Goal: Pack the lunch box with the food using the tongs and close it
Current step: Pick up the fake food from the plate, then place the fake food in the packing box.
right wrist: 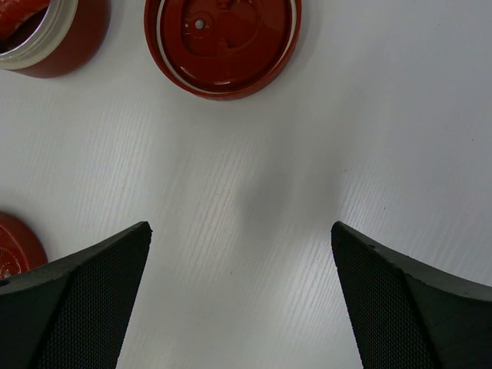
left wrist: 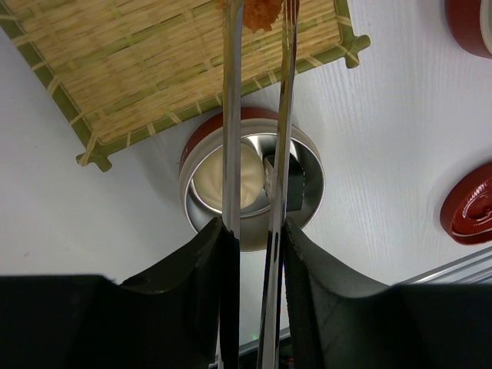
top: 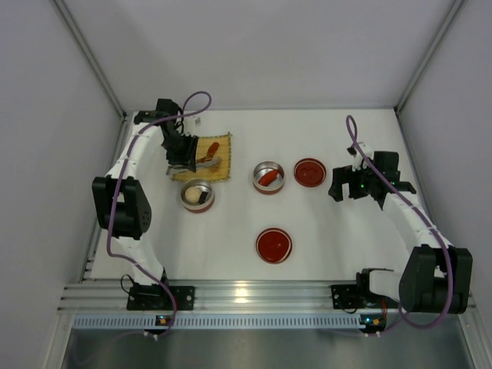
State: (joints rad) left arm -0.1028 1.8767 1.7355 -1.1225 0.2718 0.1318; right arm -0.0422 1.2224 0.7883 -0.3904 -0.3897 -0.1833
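Note:
My left gripper (left wrist: 254, 227) is shut on the silvery tongs (left wrist: 230, 115), pressing both arms toward each other. The tong tips reach an orange food piece (left wrist: 261, 12) at the far edge of the left wrist view, over the yellow mat (left wrist: 154, 69). In the top view this gripper (top: 184, 154) hovers at the mat's left side. A round metal lunch box tier (top: 197, 195) in front of the mat holds a whitish ball (left wrist: 247, 181) and a black-and-white roll (left wrist: 295, 188). A second tier (top: 268, 177) holds a red piece. My right gripper (right wrist: 240, 227) hangs open and empty above bare table.
Two red lids lie upside down, one (top: 310, 171) right of the second tier and one (top: 274, 244) nearer the arm bases. The right wrist view shows a lid (right wrist: 223, 42) ahead and a red-walled tier (right wrist: 65, 42) at its top left. White walls enclose the table.

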